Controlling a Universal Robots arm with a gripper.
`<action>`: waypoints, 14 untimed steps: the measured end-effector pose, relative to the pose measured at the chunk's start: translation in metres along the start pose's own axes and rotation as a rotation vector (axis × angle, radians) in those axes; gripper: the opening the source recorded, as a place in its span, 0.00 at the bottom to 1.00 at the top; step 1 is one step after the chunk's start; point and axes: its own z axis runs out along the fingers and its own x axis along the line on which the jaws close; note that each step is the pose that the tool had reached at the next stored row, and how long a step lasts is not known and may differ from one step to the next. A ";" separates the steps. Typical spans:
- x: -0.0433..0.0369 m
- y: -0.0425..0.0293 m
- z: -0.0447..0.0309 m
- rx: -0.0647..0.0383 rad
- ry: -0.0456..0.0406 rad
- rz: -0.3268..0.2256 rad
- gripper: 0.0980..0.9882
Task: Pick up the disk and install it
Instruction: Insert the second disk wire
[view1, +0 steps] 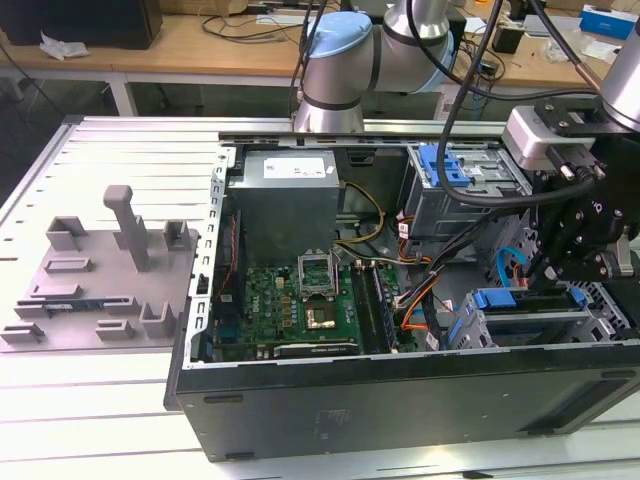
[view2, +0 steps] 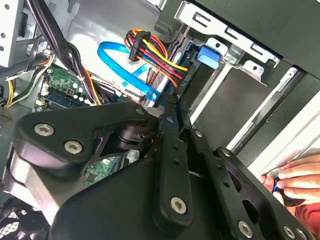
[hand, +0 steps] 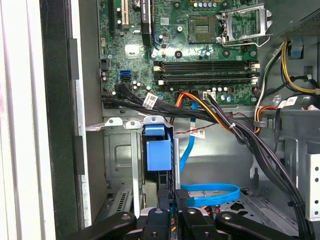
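Already the black two-finger gripper (view1: 560, 275), closed on the flat silver disk with its blue plastic bracket (hand: 158, 155), holds it partway inside the grey metal drive cage (hand: 117, 155); seating remains.

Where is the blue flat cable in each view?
Exterior view: blue cable toward the exterior view's right, past the green circuit board.
Second wrist view: beside the orange-yellow wire bundle.
First wrist view: looped beside the blue plastic tab.
Shared landmark: green circuit board.
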 end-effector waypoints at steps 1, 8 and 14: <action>0.0000 0.0000 0.0000 0.000 0.0001 0.000 0.07; 0.0005 0.0000 0.0018 0.000 0.0002 0.000 0.07; 0.0006 0.0001 0.0039 0.000 0.0002 0.000 0.07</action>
